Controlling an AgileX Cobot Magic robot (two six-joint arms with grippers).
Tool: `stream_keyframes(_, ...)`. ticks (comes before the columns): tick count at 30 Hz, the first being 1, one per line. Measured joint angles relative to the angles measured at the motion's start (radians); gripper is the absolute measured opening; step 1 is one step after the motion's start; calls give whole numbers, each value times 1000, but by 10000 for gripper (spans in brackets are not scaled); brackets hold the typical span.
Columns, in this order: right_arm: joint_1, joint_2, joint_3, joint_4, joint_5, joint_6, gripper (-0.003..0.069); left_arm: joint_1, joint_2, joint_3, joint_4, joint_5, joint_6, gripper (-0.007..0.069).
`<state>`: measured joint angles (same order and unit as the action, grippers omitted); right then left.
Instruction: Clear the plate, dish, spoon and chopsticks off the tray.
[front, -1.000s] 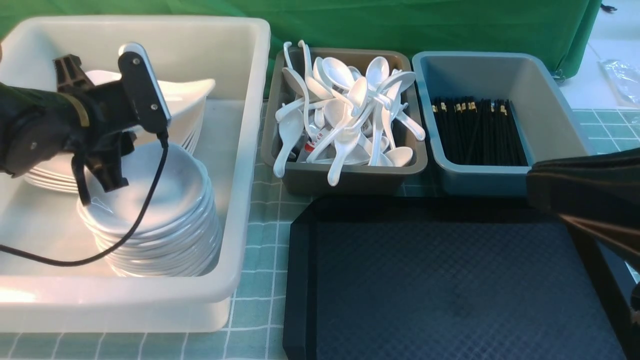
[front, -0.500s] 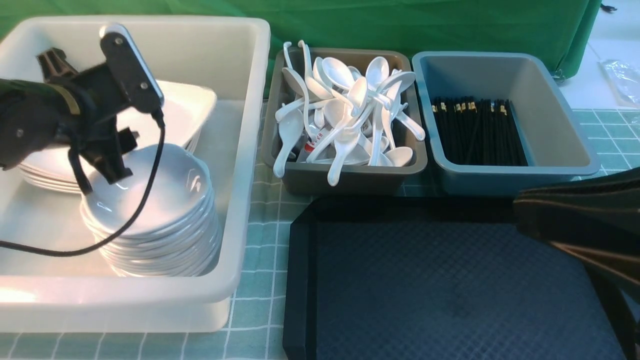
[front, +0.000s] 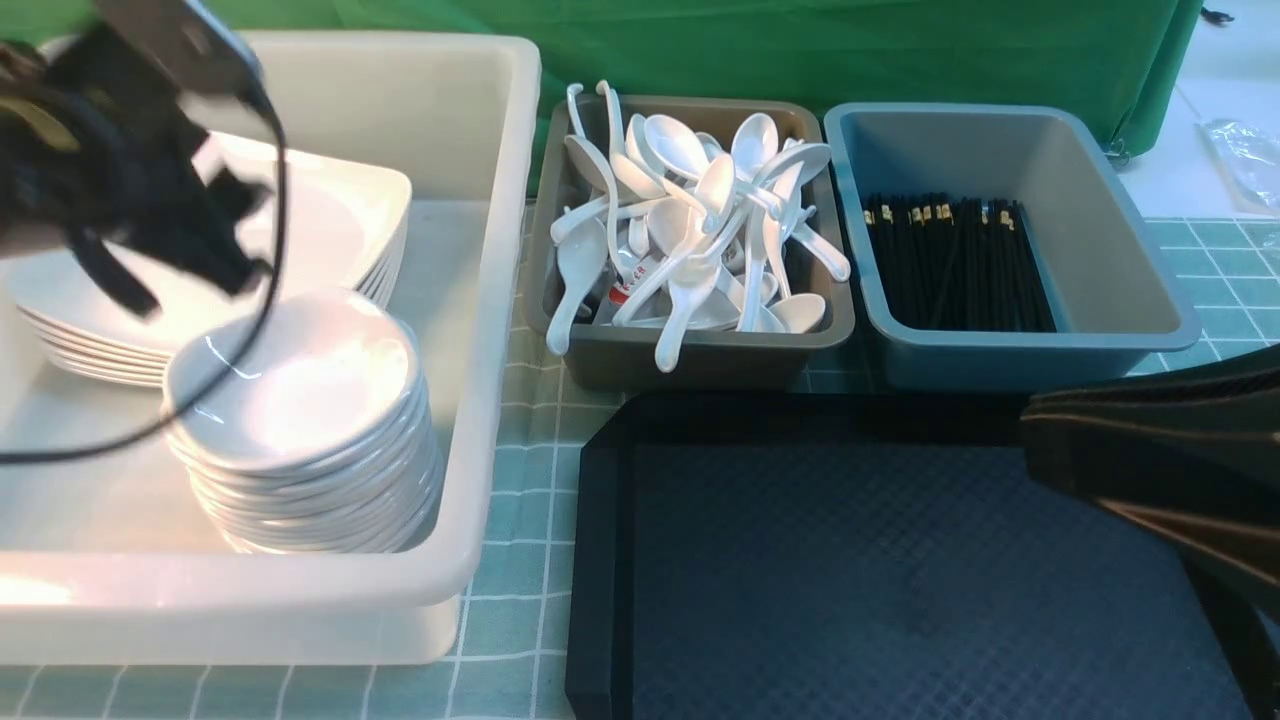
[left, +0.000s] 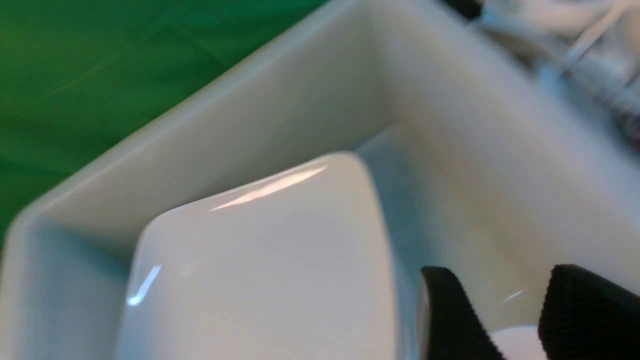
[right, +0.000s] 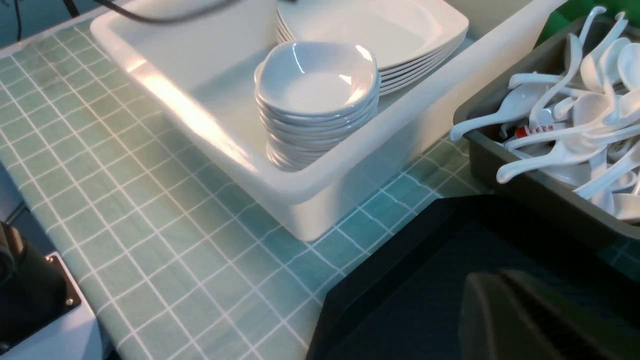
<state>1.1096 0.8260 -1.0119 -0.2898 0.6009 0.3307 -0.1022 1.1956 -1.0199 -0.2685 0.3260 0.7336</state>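
1. The tray (front: 900, 580) is seen lying at the near right of the table, its diamond-textured floor bare in the front view.
2. The plate (front: 330, 215) is found on top of a stack of square plates at the far side of the white tub (front: 500, 330), which stands to the left of the tray.
3. A stack of small dishes (front: 300, 420) is seen in the same tub, just in front of the plate stack and touching it or nearly so.
4. Spoons (front: 690, 220) are piled in a brown bin (front: 700, 360) directly behind the tray's left part; a single task spoon cannot be told apart from the rest.
5. Chopsticks (front: 950, 265) are laid in a bundle in a blue-grey bin (front: 1130, 340) to the right of the spoon bin.
6. The left gripper (left: 517, 320) is blurred in the front view, above the plate stack; in the left wrist view its two black fingers (left: 450, 320) are seen parted with a gap between them, and nothing is held.
7. The right gripper (right: 525, 320) is seen high over the tray's right side; its jaws are closed together and nothing is held.
8. A green checked cloth (right: 150, 200) is spread under everything.
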Motion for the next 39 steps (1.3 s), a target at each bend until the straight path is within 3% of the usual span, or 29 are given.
stream_keyframes(3, 0, 0, 0, 0, 10, -4, 44, -37, -198, 22, -193, 112, 0, 64)
stream_keyframes(5, 0, 0, 0, 0, 15, -4, 46, -57, -336, 75, -256, 135, 0, 20)
stream_keyframes(14, 0, 0, 0, 0, 20, -4, 65, -58, -882, 466, -281, 38, 0, 10)
stream_keyframes(32, 25, -10, 14, 3, 5, -4, 90, -58, -990, 727, -237, 56, 0, 11)
stream_keyframes(35, -34, -23, 41, 5, -18, -5, 92, -58, -990, 738, -215, 75, 0, 11)
stream_keyframes(39, -269, -105, 192, 93, -94, -56, 29, -58, -990, 748, -191, 81, 0, 11)
